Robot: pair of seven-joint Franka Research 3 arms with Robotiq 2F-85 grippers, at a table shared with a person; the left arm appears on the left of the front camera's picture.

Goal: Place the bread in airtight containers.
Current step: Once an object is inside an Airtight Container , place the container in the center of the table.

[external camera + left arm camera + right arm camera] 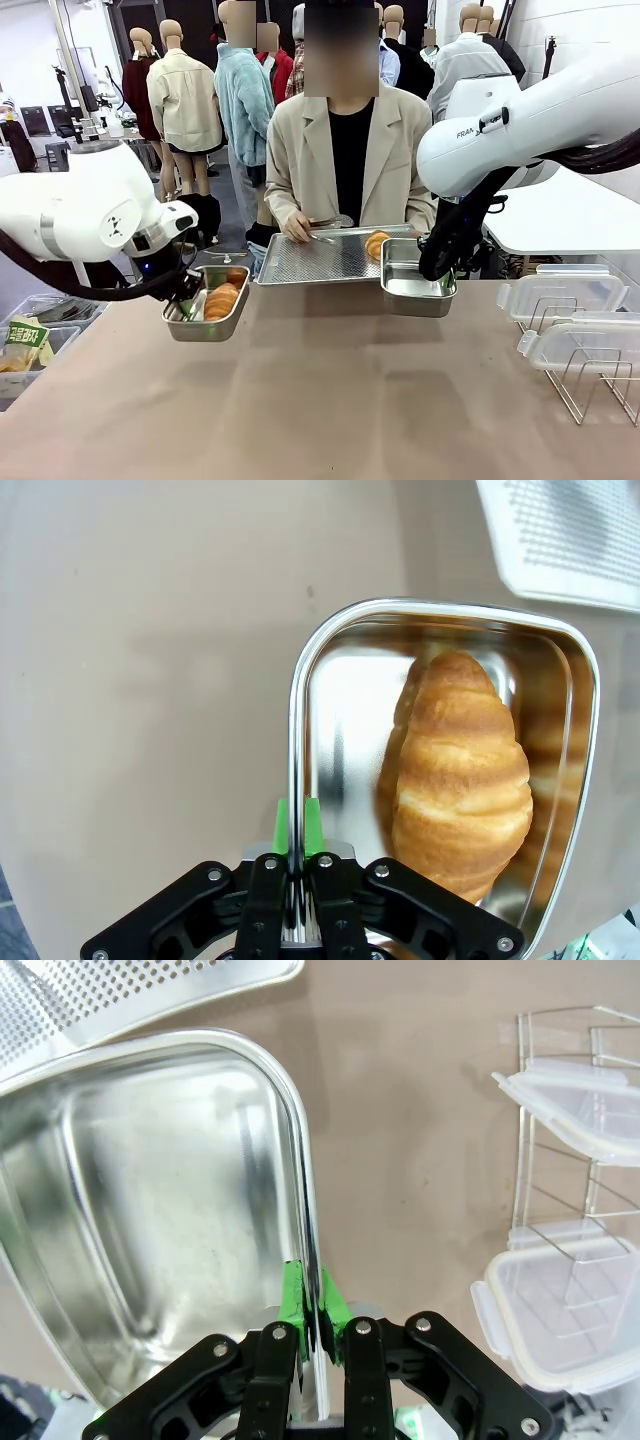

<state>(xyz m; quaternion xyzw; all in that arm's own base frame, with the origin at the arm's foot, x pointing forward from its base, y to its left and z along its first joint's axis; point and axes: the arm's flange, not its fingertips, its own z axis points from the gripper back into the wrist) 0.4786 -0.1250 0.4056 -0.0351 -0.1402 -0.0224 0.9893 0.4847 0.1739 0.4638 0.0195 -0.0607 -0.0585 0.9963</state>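
Bread [460, 780] lies in the left steel pan [296, 710], and I see my left jaws closed tight on the rim of this pan. My right jaws are clamped on the rim of the second pan [150, 1240], just beside the perforated tray [120, 995].

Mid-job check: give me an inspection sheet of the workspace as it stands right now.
Surface: tan table, no spills seen.
Job's things: loaded pan holds bread; empty pan next to the perforated tray; another bread on that tray; two clear lids on the wire rack.
Clutter: green packet in a bin off the table's left.
End effectors: left end effector shut on the loaded pan's rim; right end effector shut on the empty pan's rim.
Cables: black cable under the left arm; another along the right arm.
Surroundings: person at the far side, hand at the tray.
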